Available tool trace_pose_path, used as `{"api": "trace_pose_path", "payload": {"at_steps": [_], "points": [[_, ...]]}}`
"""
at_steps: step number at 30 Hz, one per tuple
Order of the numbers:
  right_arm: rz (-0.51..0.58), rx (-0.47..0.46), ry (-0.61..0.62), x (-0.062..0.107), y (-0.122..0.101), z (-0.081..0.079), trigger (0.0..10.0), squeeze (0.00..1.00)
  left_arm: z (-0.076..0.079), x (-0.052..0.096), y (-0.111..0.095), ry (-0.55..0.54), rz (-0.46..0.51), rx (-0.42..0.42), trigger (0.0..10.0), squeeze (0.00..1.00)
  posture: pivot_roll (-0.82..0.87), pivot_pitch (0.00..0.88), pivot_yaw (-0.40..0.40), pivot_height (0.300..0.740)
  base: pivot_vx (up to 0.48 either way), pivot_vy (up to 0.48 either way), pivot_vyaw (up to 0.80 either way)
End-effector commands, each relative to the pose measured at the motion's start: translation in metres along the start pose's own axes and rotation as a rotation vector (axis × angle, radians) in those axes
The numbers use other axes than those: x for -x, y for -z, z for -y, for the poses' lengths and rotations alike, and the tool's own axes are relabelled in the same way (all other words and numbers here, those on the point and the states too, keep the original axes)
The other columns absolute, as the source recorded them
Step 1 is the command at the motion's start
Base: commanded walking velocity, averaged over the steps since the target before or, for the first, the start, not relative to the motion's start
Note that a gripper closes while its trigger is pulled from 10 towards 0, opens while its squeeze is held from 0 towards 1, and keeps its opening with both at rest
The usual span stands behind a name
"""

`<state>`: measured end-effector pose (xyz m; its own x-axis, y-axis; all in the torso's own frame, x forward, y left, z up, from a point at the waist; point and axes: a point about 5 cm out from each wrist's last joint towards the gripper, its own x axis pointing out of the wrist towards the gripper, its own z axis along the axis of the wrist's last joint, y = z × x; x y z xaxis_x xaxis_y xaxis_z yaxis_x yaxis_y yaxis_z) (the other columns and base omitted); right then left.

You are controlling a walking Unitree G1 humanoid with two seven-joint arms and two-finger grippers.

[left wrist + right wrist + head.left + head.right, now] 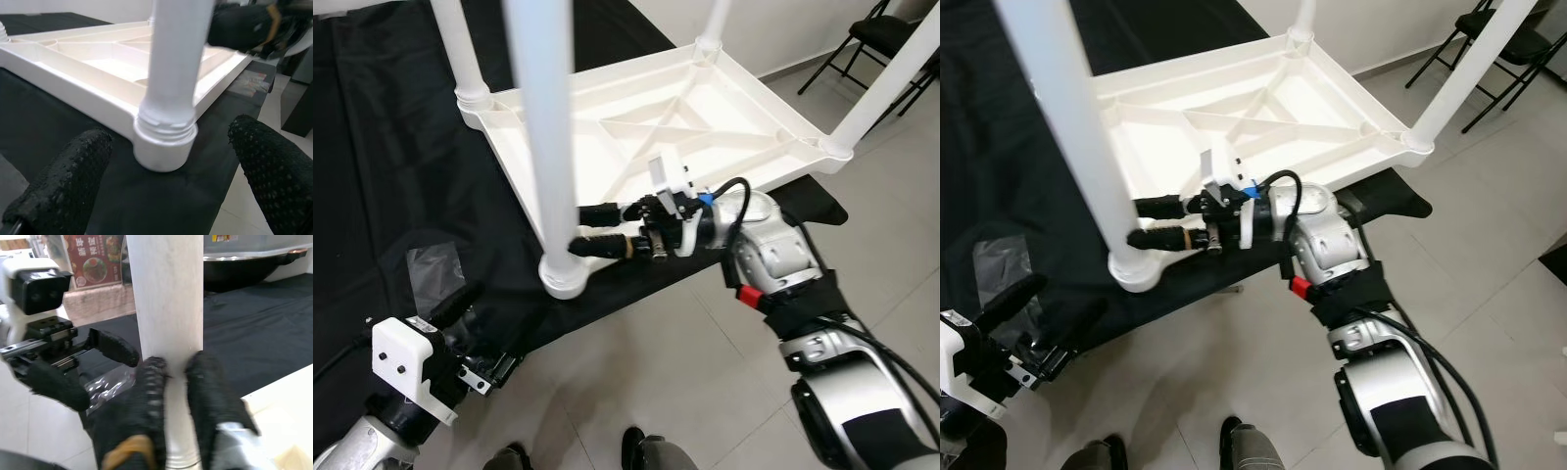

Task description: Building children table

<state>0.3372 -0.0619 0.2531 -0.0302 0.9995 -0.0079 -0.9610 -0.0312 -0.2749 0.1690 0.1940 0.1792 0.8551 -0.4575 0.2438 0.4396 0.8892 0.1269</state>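
Upside down on a black cloth [401, 176]: the white plastic table top [646, 127], ribbed underside up, with white legs standing up from its corners. At the corner nearest the robot, the near leg [543, 127] rising from a round socket [564, 276] at the edge of the cloth, close to the grey tiled floor [636, 362]. Right gripper [583, 227] reaching in from the right, low on this near leg just above the socket, its two black fingers [151, 396] one above the other with only a narrow gap, pressing against the side of the leg in the right wrist view rather than going around it; not sure from the head views if a true clamp or only contact. Left gripper [475, 313] lower down on the robot's left, over the cloth edge, fingers wide apart and holding nothing; in the left wrist view the two padded fingertips [63, 186] on both sides of the socket but well clear of it, pointing toward that corner. Beside the left gripper on the cloth, a crumpled clear plastic bag [435, 269]. Far legs [710, 24] at the back corners and one more leg [881, 83] at the right corner, leaning out of the picture. Behind the table on the right, black folding chairs [891, 39] near the wall. At the bottom edge, a person's feet [641, 452] on the tiles.
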Motion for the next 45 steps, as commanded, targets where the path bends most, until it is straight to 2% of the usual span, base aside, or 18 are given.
{"api": "trace_pose_path", "payload": {"at_steps": [1,7,8,9,11,12,13,15,18,19,21,24,28,30,31,32,38,45], "points": [[-0.004,0.016,0.008,-0.001,0.003,0.000,0.0,0.00,0.001,0.002,-0.001,0.008,-0.016,-0.006,10.0,0.00,0.13,0.293,-0.126,0.740,0.000,0.000,0.00],[-0.066,0.027,0.053,0.012,0.011,-0.004,0.0,0.00,0.002,0.001,0.000,0.010,-0.016,-0.005,10.0,0.00,0.11,0.287,-0.133,0.740,0.000,0.000,0.00],[-0.073,0.008,0.081,0.018,0.014,-0.011,0.0,0.00,0.002,0.001,0.000,0.009,-0.015,-0.004,10.0,0.00,0.10,0.280,-0.135,0.740,0.000,0.000,0.00],[-0.068,-0.031,0.108,0.023,0.020,-0.029,0.0,0.00,0.001,-0.001,0.001,0.007,-0.014,-0.001,10.0,0.00,0.08,0.278,-0.128,0.740,0.000,0.000,0.00],[-0.068,-0.031,0.108,0.023,0.020,-0.029,0.0,0.00,0.001,-0.001,0.001,0.007,-0.014,-0.001,10.0,0.00,0.08,0.278,-0.128,0.740,0.000,0.000,0.00],[-0.057,-0.082,0.130,0.027,0.025,-0.048,0.0,0.00,0.000,-0.002,0.003,0.005,-0.013,0.001,10.0,0.00,0.08,0.277,-0.123,0.740,0.000,0.000,0.00],[-0.039,-0.144,0.179,0.030,0.031,-0.063,9.6,0.00,-0.001,-0.005,0.005,0.004,-0.013,0.003,10.0,0.00,0.06,0.267,-0.115,0.740,0.000,0.000,0.00],[-0.022,-0.202,0.231,0.033,0.035,-0.073,9.6,0.00,-0.003,-0.008,0.006,0.003,-0.013,0.005,10.0,0.00,0.06,0.267,-0.115,0.740,0.000,0.000,0.00],[-0.018,-0.207,0.241,0.033,0.036,-0.073,9.6,0.00,-0.003,-0.008,0.007,0.002,-0.013,0.005,10.0,0.00,0.06,0.267,-0.115,0.740,0.000,0.000,0.00],[-0.001,-0.223,0.333,0.048,0.035,-0.074,10.0,1.00,-0.013,-0.011,0.008,-0.052,-0.034,0.013,10.0,0.00,0.03,0.244,-0.102,0.740,0.000,0.000,0.00],[0.010,-0.234,0.402,0.059,0.034,-0.075,10.0,1.00,-0.021,-0.012,0.010,-0.093,-0.048,0.019,10.0,0.00,0.03,0.244,-0.102,0.740,0.000,0.000,0.00],[0.013,-0.259,0.480,0.082,0.029,-0.083,10.0,1.00,-0.046,-0.010,0.013,-0.201,-0.093,0.042,10.0,0.00,0.01,0.227,-0.089,0.740,0.000,0.000,0.00],[-0.048,-0.258,0.586,0.096,0.030,-0.089,10.0,1.00,-0.066,-0.002,0.018,-0.279,-0.154,0.064,10.0,0.00,0.01,0.213,-0.081,0.740,0.000,0.000,0.00],[-0.048,-0.258,0.586,0.096,0.030,-0.089,10.0,1.00,-0.066,-0.002,0.018,-0.279,-0.154,0.064,10.0,0.00,0.01,0.213,-0.081,0.740,0.000,0.000,0.00],[-0.062,-0.258,0.615,0.099,0.030,-0.090,10.0,0.68,-0.069,-0.001,0.018,-0.293,-0.168,0.042,10.0,0.00,0.01,0.213,-0.081,0.740,0.000,0.292,0.00],[-0.064,-0.255,0.646,0.100,0.032,-0.088,10.0,0.00,-0.074,0.000,0.017,-0.293,-0.166,0.022,10.0,0.00,0.02,0.186,-0.066,0.740,0.000,0.480,0.00],[-0.055,-0.249,0.672,0.098,0.034,-0.085,10.0,0.00,-0.079,-0.006,0.013,-0.274,-0.137,0.002,10.0,0.00,0.02,0.167,-0.057,0.740,0.000,0.480,0.00],[-0.085,-0.252,0.633,0.099,0.034,-0.091,10.0,0.00,-0.069,-0.022,0.012,-0.232,-0.088,0.047,10.0,0.00,0.02,0.156,-0.047,0.740,0.000,0.274,0.00]]}}
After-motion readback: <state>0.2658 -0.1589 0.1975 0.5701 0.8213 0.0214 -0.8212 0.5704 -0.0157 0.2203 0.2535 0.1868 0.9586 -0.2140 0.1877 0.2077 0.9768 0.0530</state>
